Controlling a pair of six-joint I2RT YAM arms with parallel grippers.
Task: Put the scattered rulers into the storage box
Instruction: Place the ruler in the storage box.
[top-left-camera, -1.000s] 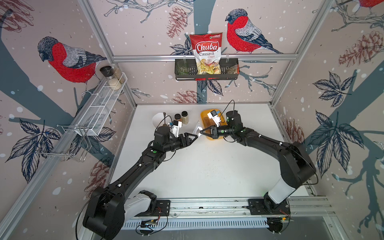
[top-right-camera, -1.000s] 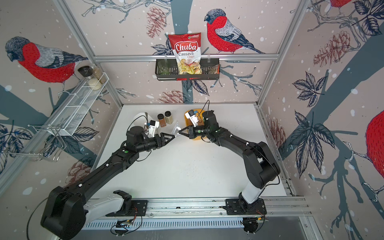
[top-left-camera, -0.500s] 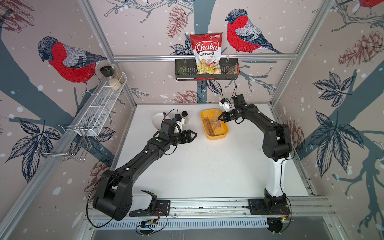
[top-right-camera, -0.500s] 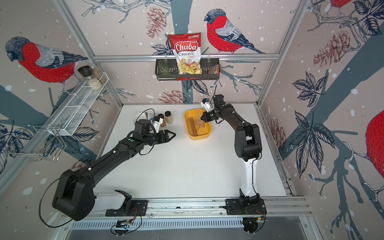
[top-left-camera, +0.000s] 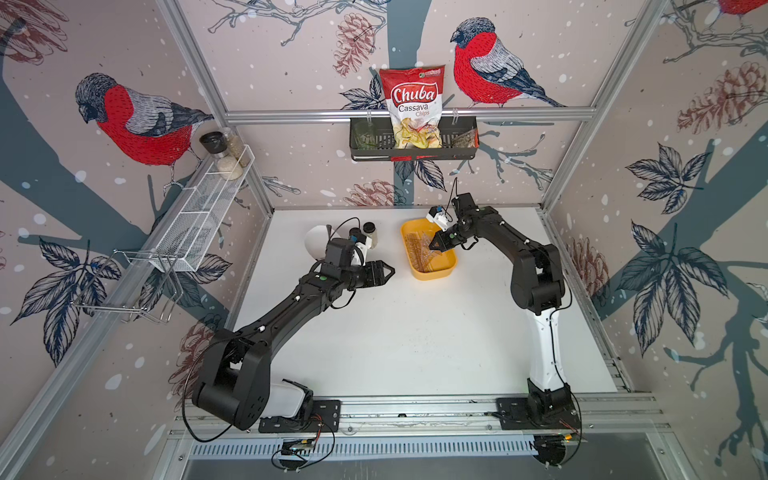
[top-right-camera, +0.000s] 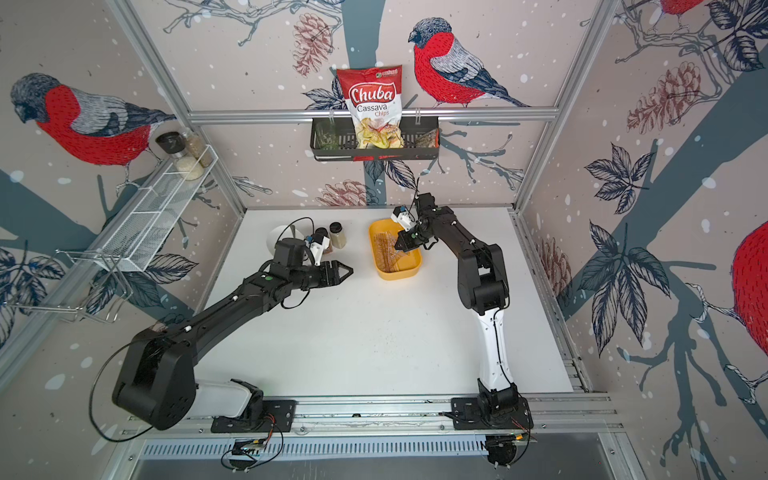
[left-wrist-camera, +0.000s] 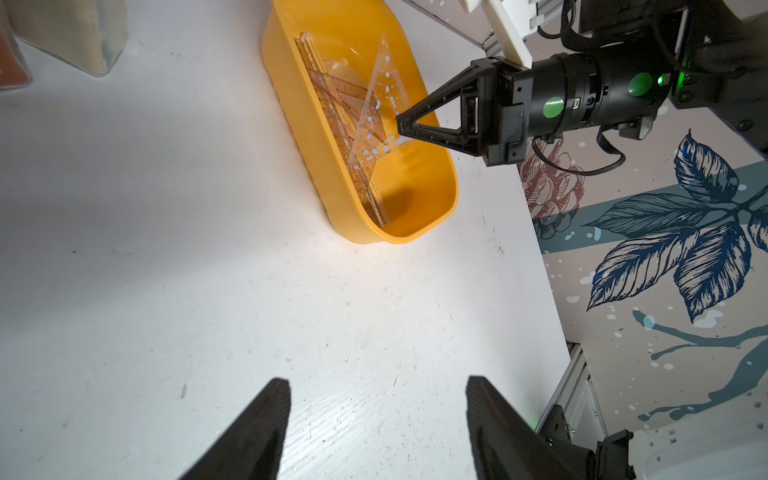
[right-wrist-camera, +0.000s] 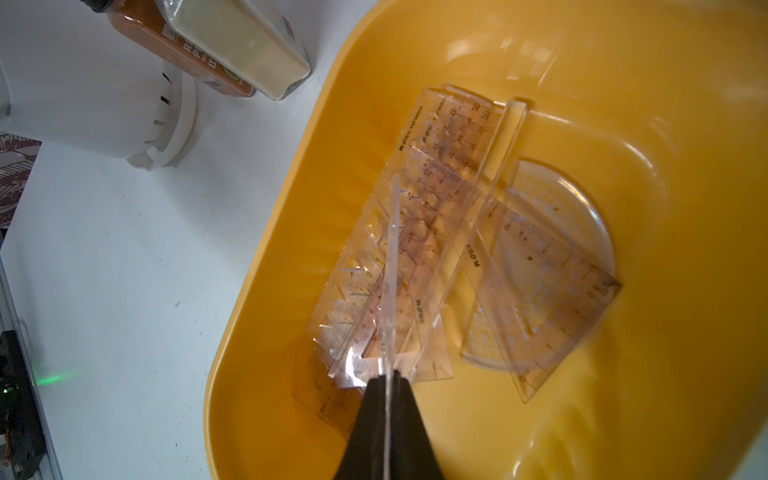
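Right wrist view: right pincer (right-wrist-camera: 388, 376) clamped on clear ruler (right-wrist-camera: 392, 266), edge-on over storage box (right-wrist-camera: 665, 104) with other rulers (right-wrist-camera: 449, 199) piled inside; left pincer (left-wrist-camera: 376, 380) apart above counter (left-wrist-camera: 166, 270).

A second ago the right fingers (right-wrist-camera: 368, 428) met the left fingers (left-wrist-camera: 262, 428) tip to tip beside the storage box (top-left-camera: 451, 266). They have since drawn away, swung out over its right side and come down over its middle, a clear ruler (right-wrist-camera: 392, 257) pinched on edge. The right arm (top-left-camera: 536, 274), then bent with its elbow high and out to the right, now reaches forward, elbow lower.
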